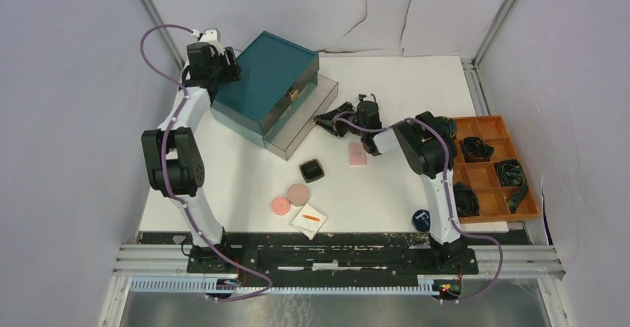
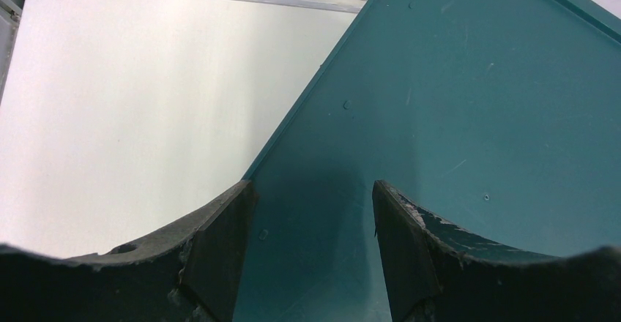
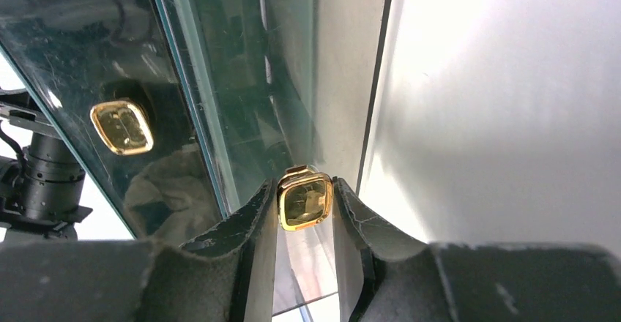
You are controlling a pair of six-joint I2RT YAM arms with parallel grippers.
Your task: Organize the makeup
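The makeup lies on the white table: a black square compact (image 1: 312,169), a pink square (image 1: 357,154), a beige disc (image 1: 298,193), a pink disc (image 1: 281,206), a white pad (image 1: 310,221) with a thin red stick on it, and a dark-blue "F" tin (image 1: 421,219). My right gripper (image 1: 329,120) (image 3: 305,188) is shut on the gold handle (image 3: 305,200) of the teal box's lower drawer (image 1: 304,121), which stands partly pulled out. My left gripper (image 1: 225,67) (image 2: 315,194) is open and empty, over the box's teal top (image 2: 476,117) at its far left edge.
The teal drawer box (image 1: 271,80) stands at the back left; its upper drawer has a second gold handle (image 3: 121,126). An orange compartment tray (image 1: 486,128) with dark rolled bundles sits at the right edge. Grey walls close in the table.
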